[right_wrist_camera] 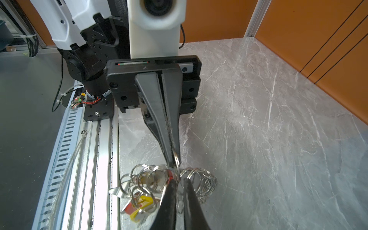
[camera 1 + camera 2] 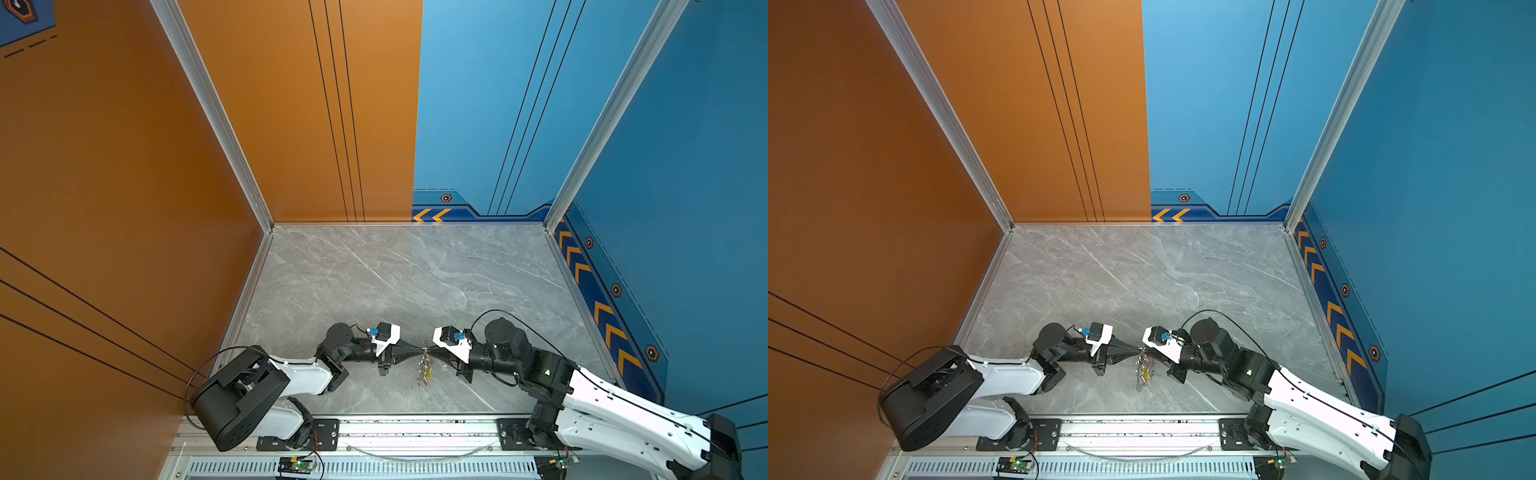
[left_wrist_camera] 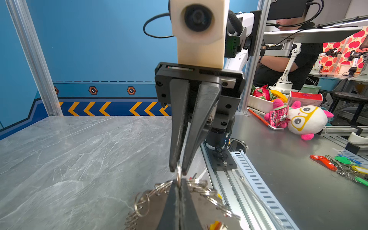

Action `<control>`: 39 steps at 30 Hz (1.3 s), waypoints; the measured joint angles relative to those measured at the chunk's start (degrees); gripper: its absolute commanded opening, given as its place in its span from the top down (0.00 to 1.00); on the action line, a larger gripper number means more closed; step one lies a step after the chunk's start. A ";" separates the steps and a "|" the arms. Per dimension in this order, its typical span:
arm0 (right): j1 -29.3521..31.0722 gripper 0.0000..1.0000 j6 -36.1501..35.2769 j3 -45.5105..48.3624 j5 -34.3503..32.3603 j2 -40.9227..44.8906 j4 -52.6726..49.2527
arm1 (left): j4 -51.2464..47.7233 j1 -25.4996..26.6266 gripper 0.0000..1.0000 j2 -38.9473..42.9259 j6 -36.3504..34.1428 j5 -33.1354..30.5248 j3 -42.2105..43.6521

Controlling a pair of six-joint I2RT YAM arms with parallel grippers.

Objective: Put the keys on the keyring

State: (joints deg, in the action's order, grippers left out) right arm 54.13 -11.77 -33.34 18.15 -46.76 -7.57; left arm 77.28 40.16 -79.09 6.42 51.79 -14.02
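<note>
Nearest the camera head runs the aluminium rail [image 2: 415, 428] that carries both arm bases. Just past it, over the grey marbled bench [image 2: 374, 282], the keys [image 1: 142, 201] are gathered in a tangled bunch below the keyring [image 3: 178, 177]. In the right wrist view a yellow tag shows, with a red one beside it and a pale one off to the side, all threaded among small silver rings. The bunch hangs clear of the bench. In both top views it is only a small glinting cluster trailing from the arms' meeting point toward the rail.

A little farther in, the two hands meet tip to tip, lying level over the bench, with the keyring caught edge-on between them. The left hand [image 1: 172, 159] is closed tight on the keyring, its two fingers pressed together along their length. The right hand [image 3: 178, 169] has a fingertip on either side of the same ring with only a slim gap left — whether it is actually pinching the metal I cannot tell. A chain of plain rings [image 1: 205, 181] droops from the keyring on the side away from the keys.

Beyond the hands the bench runs back to an orange wall [image 2: 291, 124] and a blue wall [image 2: 478, 104].
</note>
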 measured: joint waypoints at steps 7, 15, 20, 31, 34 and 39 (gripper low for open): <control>0.09 0.92 -0.24 -0.28 0.50 -0.70 -0.02 | 0.15 -0.04 1.00 -0.52 0.04 0.96 0.00; 0.37 0.90 -0.44 -1.01 0.48 -2.34 -1.03 | 0.15 -0.42 1.00 -1.84 0.11 1.90 0.00; 1.11 0.87 -0.68 -1.20 0.48 -3.10 -0.98 | 0.17 -0.35 1.00 -2.25 0.52 2.54 -0.50; 2.05 1.00 -1.95 -2.95 -1.51 -3.72 -3.32 | 0.57 -0.35 0.95 -2.43 0.52 2.73 -0.68; 2.95 1.00 -2.40 -4.83 -3.85 -4.74 -5.70 | 0.76 -0.66 0.88 -2.58 0.50 1.81 -0.68; 4.52 1.00 -3.72 -10.21 -9.27 -7.87 -13.46 | -7.21 -1.14 0.79 1.90 -3.08 -2.32 -1.05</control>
State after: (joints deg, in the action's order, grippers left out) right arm 58.65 -15.49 -43.55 8.88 -54.63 -21.04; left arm 70.06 39.03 -77.19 3.33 49.47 -15.07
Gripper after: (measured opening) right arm 0.047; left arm 0.192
